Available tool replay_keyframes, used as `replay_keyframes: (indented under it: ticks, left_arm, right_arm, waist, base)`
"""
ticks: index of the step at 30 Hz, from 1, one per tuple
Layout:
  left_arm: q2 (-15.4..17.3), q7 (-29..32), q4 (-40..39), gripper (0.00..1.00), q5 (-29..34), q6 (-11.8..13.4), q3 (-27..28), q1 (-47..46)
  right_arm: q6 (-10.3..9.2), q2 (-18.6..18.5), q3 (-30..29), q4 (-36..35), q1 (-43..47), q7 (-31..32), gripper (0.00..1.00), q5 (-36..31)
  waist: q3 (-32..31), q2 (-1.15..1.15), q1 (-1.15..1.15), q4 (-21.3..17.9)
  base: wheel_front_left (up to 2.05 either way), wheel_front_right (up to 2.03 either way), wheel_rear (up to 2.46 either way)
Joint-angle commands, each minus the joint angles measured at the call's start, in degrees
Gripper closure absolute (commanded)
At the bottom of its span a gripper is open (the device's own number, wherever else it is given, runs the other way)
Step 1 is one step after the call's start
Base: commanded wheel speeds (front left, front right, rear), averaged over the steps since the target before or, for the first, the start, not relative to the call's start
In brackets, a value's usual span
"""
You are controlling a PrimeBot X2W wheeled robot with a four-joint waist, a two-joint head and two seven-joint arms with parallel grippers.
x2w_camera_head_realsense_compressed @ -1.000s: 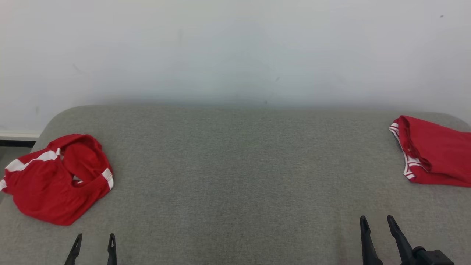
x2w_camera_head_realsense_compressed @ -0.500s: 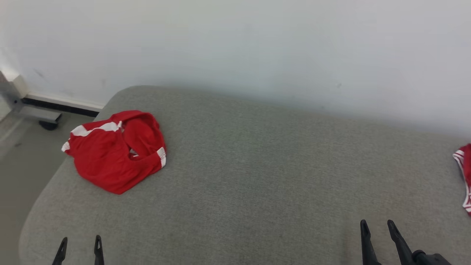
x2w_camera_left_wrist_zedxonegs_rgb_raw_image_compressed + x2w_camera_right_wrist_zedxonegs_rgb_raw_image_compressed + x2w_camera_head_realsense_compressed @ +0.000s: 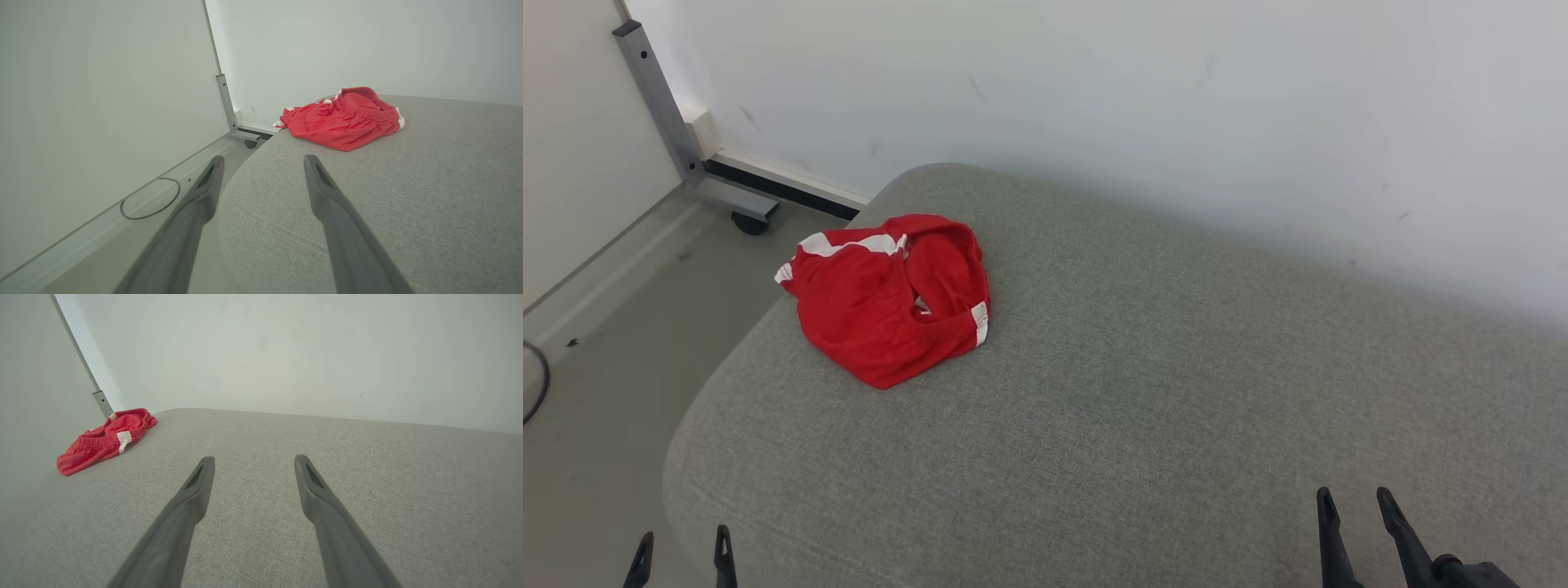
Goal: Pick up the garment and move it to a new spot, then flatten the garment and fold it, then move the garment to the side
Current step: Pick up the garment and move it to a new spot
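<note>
Your left gripper sits low at the near-left corner of the worktop, its jaws spread wide with nothing between them. The pick-up has not begun, so I would send this arm, the nearer one, forward and slightly right to the garment. Come down on the raised waistband ridge rather than the flat cloth, bite deep enough to catch more than one layer, and lift clear before carrying it toward the bare middle. The garment is a pair of red shorts with white trim, bunched in a loose heap near the far-left corner. Its waistband gapes upward and its left side lies right at the rim, so a sideways nudge could push it off. Your right gripper is at the near right, well apart from it, jaws equally wide and empty.
</note>
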Motion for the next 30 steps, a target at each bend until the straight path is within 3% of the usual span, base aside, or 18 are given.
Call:
replay_keyframes:
  ticks: [1,13,17,24,30]
  left_arm:
    - [0.25,-0.17,-0.19,0.00,-0.29,0.43,0.24,0.40]
    - [0.22,-0.17,0.18,0.00,-1.33,1.10,0.87,-1.28]
    - [0.83,-0.03,1.10,0.00,-2.84,0.17,1.27,-4.36]
    - [3.29,0.33,3.52,0.00,-5.57,-1.58,2.59,-14.95]
    - [6.38,1.53,8.40,0.00,-8.28,-2.35,4.51,-27.19]
  right_arm:
    - [-0.15,-0.16,0.28,0.01,-0.24,0.00,0.00,0.00]
    - [-0.15,-1.05,0.81,-0.15,-1.09,0.00,0.00,0.28]
    - [-0.15,-1.62,1.01,-0.54,-2.35,0.00,0.00,-0.05]
    - [-0.16,-3.32,1.55,-2.11,-5.26,0.41,0.00,-0.56]
    - [-0.15,-5.12,1.76,-5.60,-9.20,1.12,0.00,-0.64]
  waist:
    - [0.57,0.00,0.00,1.13]
    - [1.72,0.00,0.00,-0.12]
    - [3.27,0.00,0.00,-1.87]
    - [8.33,0.00,0.00,-7.14]
    - [15.39,0.00,0.00,-14.95]
  base:
    - [0.00,0.00,0.00]
    - [0.00,0.00,0.00]
    - [0.00,0.00,0.00]
    - [0.00,0.00,0.00]
    - [0.00,0.00,0.00]
